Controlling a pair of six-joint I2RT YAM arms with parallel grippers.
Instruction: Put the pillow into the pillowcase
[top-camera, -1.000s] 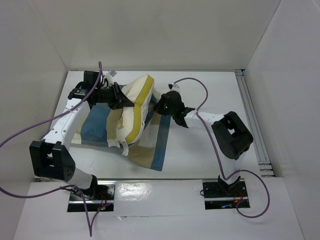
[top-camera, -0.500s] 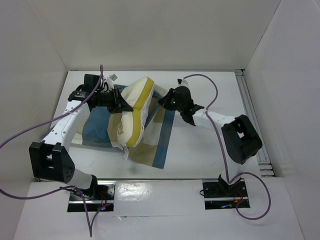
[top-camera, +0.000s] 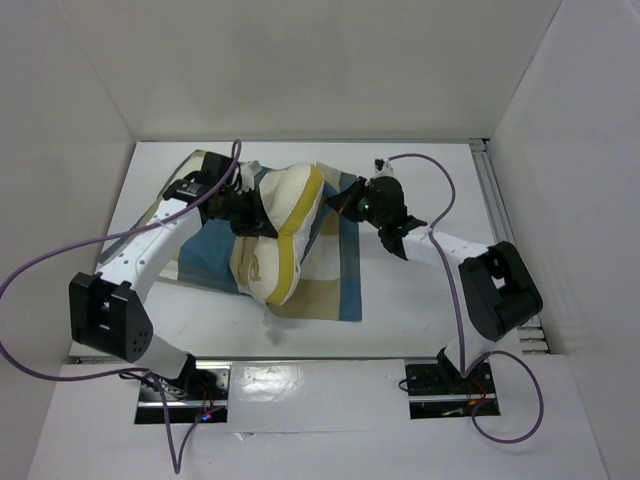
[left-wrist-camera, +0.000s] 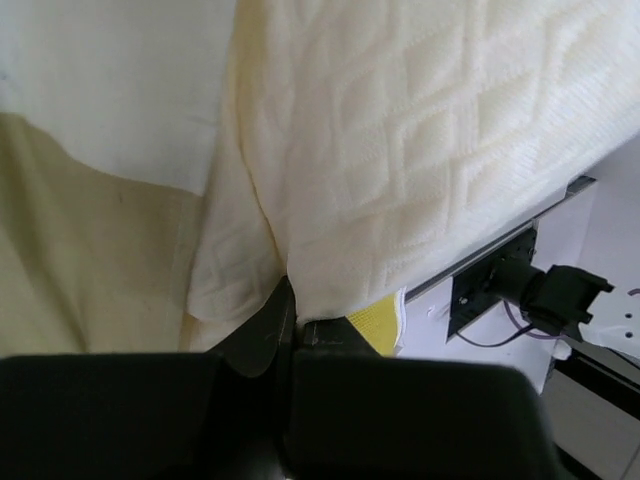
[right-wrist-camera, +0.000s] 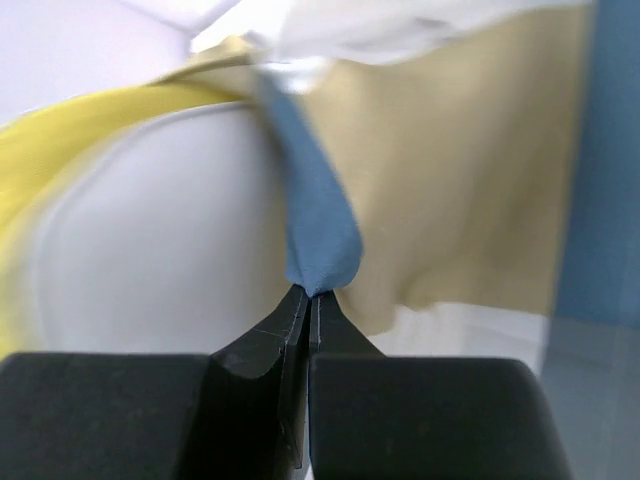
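The pillow (top-camera: 270, 215) sits bunched and half lifted in the middle of the frame. Its yellow edge band (top-camera: 297, 240) curves down toward the near side. It lies on top of the checked pillowcase (top-camera: 345, 270), which is mostly spread out on the white table (top-camera: 430, 300) beneath it.

The left gripper (top-camera: 243, 208) comes in from the upper left. In its wrist view the fingers are pressed together on a pinch of the quilted cream cover, just beside the yellow band. That looks like a hold meant for steering the pillow's bulk.

The right gripper (top-camera: 347, 205) is at the pillow's right flank. Its fingers are shut tight on a narrow blue fold (right-wrist-camera: 318, 235) of the pillowcase, with the pillow bulging right next to them. I'd guess it is lifting that edge to hold the opening up so the pillow can be fed in.

From here I cannot tell whether any corner of the pillow is inside the case. Most of it is plainly outside.
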